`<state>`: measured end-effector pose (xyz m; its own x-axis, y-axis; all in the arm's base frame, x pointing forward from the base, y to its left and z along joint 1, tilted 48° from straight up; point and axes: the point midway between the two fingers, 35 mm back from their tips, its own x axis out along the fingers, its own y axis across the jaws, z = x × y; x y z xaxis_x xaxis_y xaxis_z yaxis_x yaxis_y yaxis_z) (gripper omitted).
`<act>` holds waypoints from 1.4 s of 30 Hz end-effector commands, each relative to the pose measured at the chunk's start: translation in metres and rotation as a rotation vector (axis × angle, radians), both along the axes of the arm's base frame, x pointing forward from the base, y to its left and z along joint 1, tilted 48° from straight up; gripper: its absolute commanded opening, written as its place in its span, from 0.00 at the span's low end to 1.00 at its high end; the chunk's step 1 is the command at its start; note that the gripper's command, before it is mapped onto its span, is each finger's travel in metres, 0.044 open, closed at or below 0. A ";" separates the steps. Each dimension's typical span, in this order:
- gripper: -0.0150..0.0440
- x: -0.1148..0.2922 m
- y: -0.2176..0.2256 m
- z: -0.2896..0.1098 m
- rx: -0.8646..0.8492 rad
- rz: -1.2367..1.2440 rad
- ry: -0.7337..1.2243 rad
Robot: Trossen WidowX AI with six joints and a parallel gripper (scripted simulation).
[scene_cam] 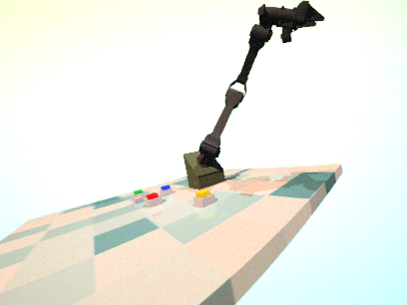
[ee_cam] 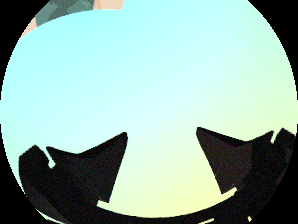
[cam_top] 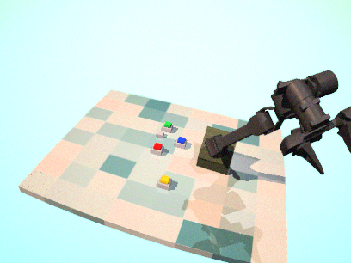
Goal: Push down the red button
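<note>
The red button [cam_top: 157,147] [scene_cam: 152,196] sits on its pale base near the middle of the checkered table [cam_top: 77,185] [scene_cam: 150,264]. My gripper [cam_top: 331,150] [scene_cam: 311,12] [ee_cam: 162,133] is open and empty. It hangs high in the air off the right side of the table, far from the red button, on the raised arm.
A green button [cam_top: 168,125] [scene_cam: 138,191], a blue button [cam_top: 181,140] [scene_cam: 166,187] and a yellow button [cam_top: 164,179] [scene_cam: 203,193] stand around the red one. A small pale block [cam_top: 160,134] lies between green and red. The arm's olive base [cam_top: 211,159] [scene_cam: 200,171] stands to their right.
</note>
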<state>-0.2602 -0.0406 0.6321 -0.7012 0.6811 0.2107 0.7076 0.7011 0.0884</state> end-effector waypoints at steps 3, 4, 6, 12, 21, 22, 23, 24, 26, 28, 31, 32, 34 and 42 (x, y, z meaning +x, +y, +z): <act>0.93 0.034 0.036 0.018 -0.133 -0.001 0.238; 0.93 0.053 0.057 0.025 -0.182 -0.020 0.321; 0.93 0.066 0.070 0.028 -0.213 -0.033 0.375; 0.93 0.138 0.129 0.036 -0.347 -0.100 0.643; 0.93 0.284 0.206 0.014 -0.528 -0.221 1.153; 0.93 0.300 0.212 0.009 -0.543 -0.234 1.210; 0.93 0.316 0.217 0.003 -0.557 -0.246 1.267; 0.93 0.332 0.222 -0.004 -0.570 -0.259 1.325; 0.93 0.364 0.230 -0.018 -0.594 -0.283 1.443; 0.93 0.396 0.235 -0.034 -0.614 -0.306 1.563; 0.93 0.442 0.239 -0.062 -0.637 -0.339 1.748; 0.93 0.457 0.240 -0.073 -0.642 -0.349 1.811; 0.93 0.486 0.239 -0.095 -0.651 -0.368 1.939; 0.93 0.582 0.214 -0.201 -0.640 -0.424 2.475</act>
<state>0.2879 0.1874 0.4751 0.3443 0.9367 -0.0642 -0.5942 0.1644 -0.7874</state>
